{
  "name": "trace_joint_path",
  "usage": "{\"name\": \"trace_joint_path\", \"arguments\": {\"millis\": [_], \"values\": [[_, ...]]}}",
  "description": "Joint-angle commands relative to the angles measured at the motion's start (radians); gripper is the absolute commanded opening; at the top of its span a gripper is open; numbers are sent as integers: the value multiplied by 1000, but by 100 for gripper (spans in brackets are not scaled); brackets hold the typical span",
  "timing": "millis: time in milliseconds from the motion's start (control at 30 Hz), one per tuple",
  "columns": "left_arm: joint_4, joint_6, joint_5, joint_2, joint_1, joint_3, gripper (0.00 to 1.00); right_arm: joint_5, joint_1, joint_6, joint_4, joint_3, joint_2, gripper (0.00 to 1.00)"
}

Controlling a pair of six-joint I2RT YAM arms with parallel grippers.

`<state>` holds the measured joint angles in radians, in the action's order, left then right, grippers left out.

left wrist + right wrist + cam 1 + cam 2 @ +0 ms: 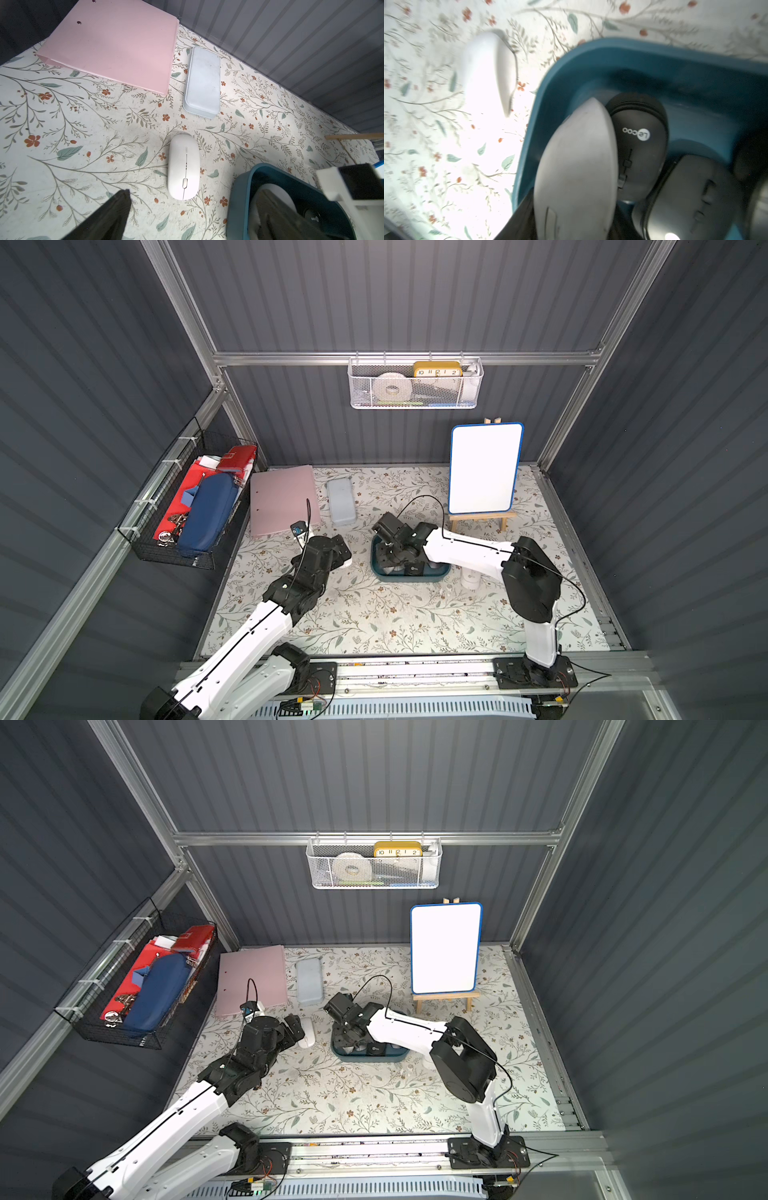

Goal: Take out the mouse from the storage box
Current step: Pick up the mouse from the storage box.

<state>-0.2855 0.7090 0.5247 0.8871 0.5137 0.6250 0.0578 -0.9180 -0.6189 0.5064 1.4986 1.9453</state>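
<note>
Mouse (577, 158) of pale grey plastic sits pinched in my right pincer (575, 216) inside the dark teal plastic storage box (591, 56); left pincer (297, 1030) gapes empty

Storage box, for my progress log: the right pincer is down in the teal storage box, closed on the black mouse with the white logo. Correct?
Wrong mouse. The right pincer is down in the teal storage box, closed on the pale grey mouse; the black mouse lies beside it. The right wrist view shows this.
</note>
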Motion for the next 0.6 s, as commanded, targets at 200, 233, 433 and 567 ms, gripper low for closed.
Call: {"name": "trace_joint_path", "arguments": {"millis": [200, 233, 433, 567], "values": [[-21, 7, -12, 7, 0, 7, 99, 44, 26, -8, 20, -81, -154, 44], [-21, 5, -14, 8, 0, 8, 99, 43, 34, -10, 16, -96, -174, 44], [-6, -1, -44, 27, 0, 26, 100, 33, 103, -13, 19, -201, -315, 44], [10, -17, -76, 65, 2, 52, 99, 22, 173, -16, 19, -291, -412, 44]]}}
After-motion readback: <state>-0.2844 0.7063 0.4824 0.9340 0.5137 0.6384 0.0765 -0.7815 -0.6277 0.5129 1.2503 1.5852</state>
